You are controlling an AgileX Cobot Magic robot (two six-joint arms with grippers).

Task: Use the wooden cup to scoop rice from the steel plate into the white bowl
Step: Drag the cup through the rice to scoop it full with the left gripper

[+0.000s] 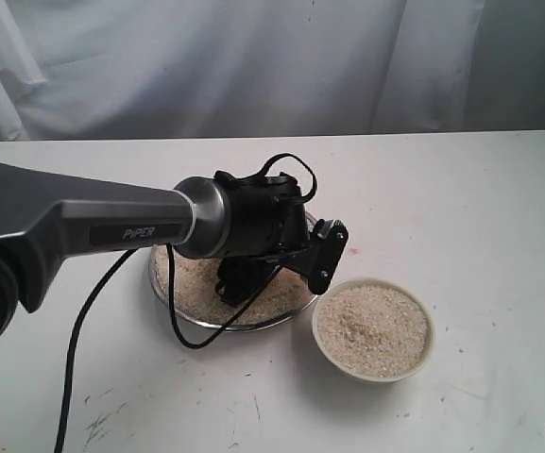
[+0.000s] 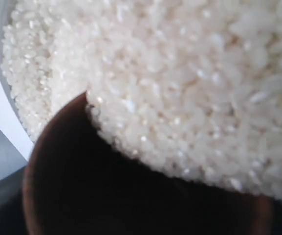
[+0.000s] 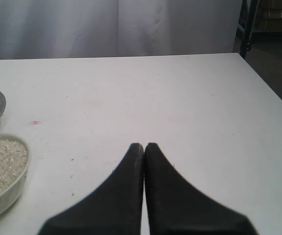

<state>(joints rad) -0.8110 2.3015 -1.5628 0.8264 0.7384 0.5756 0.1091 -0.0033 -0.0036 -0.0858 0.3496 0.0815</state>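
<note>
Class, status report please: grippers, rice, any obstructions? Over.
Left gripper holds cup, rim dug into rice on plate. Right gripper shut, empty. Bowl holds rice. Nothing blocking.

The rice [image 2: 180,73] is creamy white. My wooden cup [image 2: 57,161] is reddish brown and very dark inside. The steel plate [image 1: 225,324] beside the white bowl [image 1: 428,354] is shiny silver. The white bowl is cream, with beige grains in it. The table [image 1: 480,208] is white with small dark scratches, and there is a tiny red dot [image 3: 34,122] near the white bowl. My left arm [image 1: 74,222] is grey with pale letters. My right gripper [image 3: 144,147] is black.
</note>
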